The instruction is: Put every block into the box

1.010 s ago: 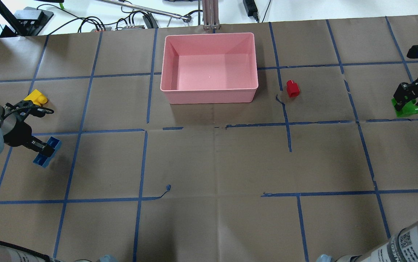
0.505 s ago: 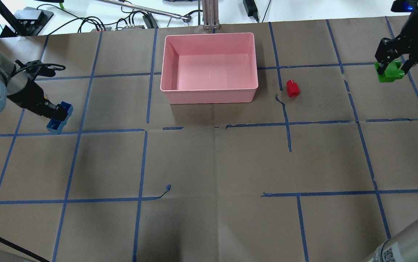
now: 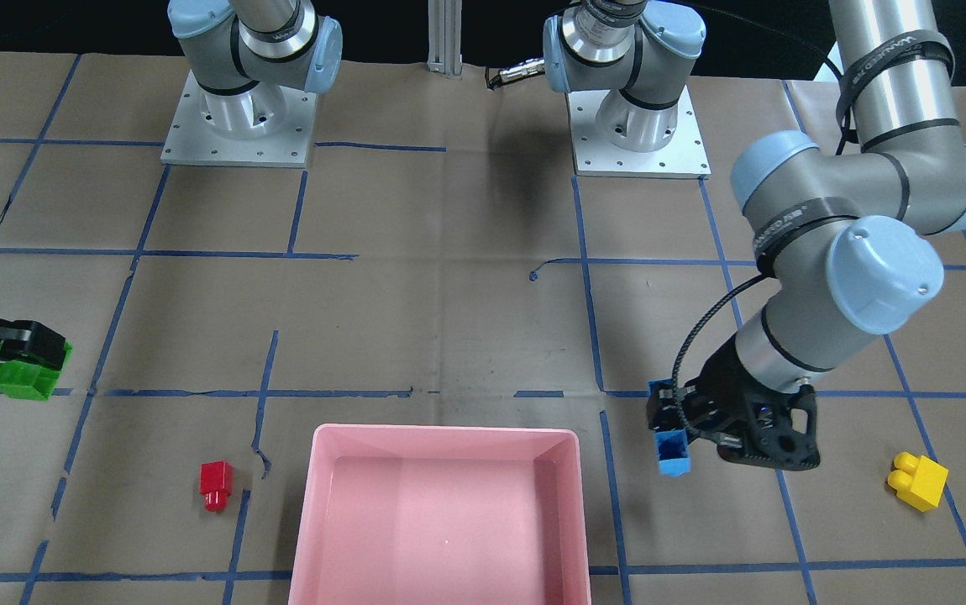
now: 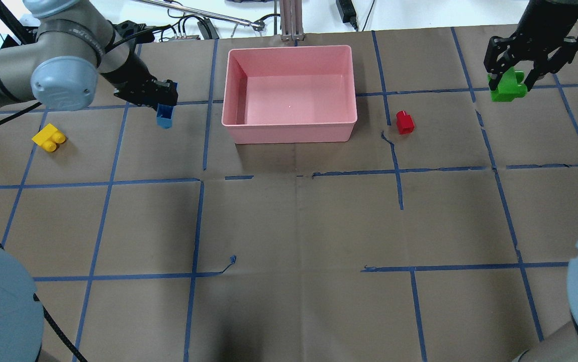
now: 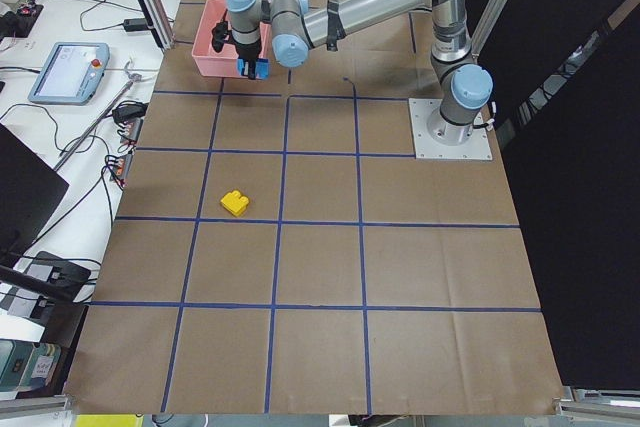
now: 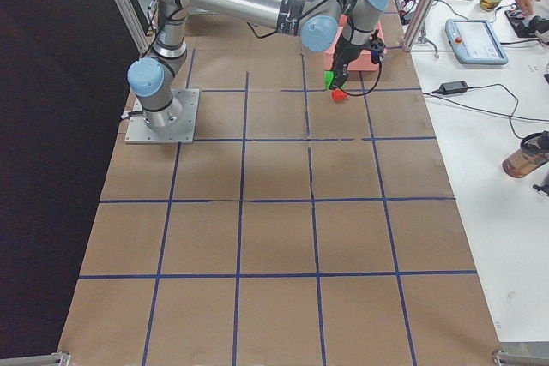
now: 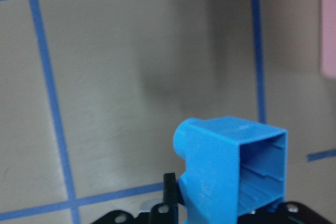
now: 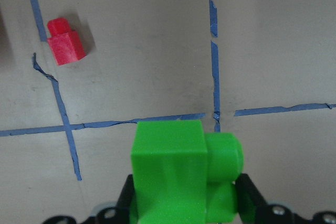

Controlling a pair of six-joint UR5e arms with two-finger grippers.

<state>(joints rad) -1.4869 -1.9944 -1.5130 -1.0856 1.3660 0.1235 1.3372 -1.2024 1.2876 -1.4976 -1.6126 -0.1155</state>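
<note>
The table (image 4: 294, 226) is covered in brown paper marked with a grid of blue tape. The pink box (image 4: 289, 133) is set at its far middle, and no brick is seen inside it.

The left gripper (image 4: 164, 100) is closed on the blue brick (image 4: 165, 115), which is held just beside the box's left wall, outside it, hanging end-down below the fingers. The right gripper (image 4: 509, 75) is clamped on the green brick (image 4: 507, 89), well apart from the box on its right side.

The yellow brick (image 4: 49, 138) is left lying on the paper, well to the left of the left gripper. The red brick (image 4: 404, 122) is found on its side on the paper near the box's right wall, between the box and the green brick.

In the left wrist view the blue brick's (image 7: 231, 166) hollow underside is shown, which is hidden from overhead, and a pink sliver of the box (image 7: 328, 24) is caught at the right edge. In the right wrist view the green brick's (image 8: 173, 177) studs are seen pointing sideways, and it appears to be held clear of the paper, though this is hard to judge. In the front-facing view the right gripper (image 3: 17, 346) is cut off at the frame edge.
</note>
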